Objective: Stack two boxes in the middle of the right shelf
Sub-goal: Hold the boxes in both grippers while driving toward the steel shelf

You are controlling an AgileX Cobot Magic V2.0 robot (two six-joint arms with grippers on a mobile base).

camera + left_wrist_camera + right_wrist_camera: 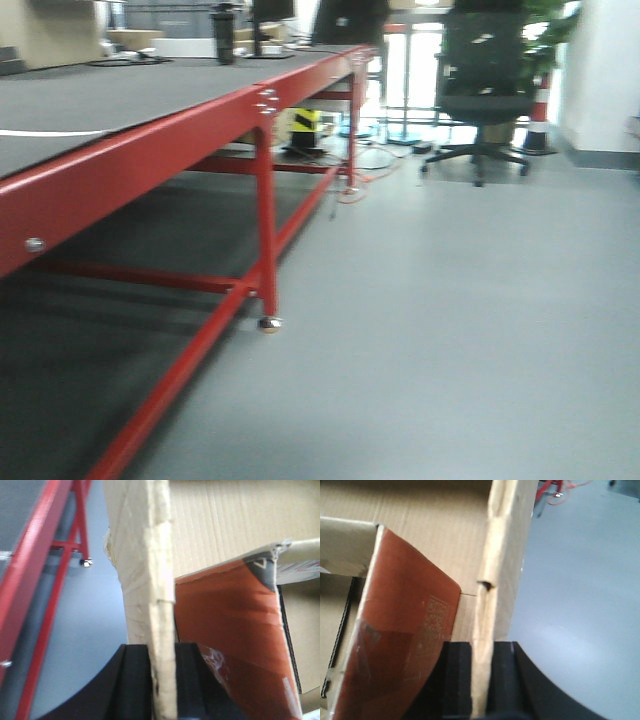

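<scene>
The left gripper [162,680] has both black pads [136,680] clamped on an upright wall of the box [150,555]. The right gripper [481,677] clamps a box wall likewise.

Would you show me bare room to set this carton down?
The dark tabletop is bare beside its red rail; its far end, with monitor and bottle, is crowded. The grey floor lies open up to the office chair.

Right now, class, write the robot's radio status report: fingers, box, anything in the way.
Left fingers shut on box wall; right fingers likewise. Box held between both. Shelf not in view; red table close left, chair ahead.
</scene>
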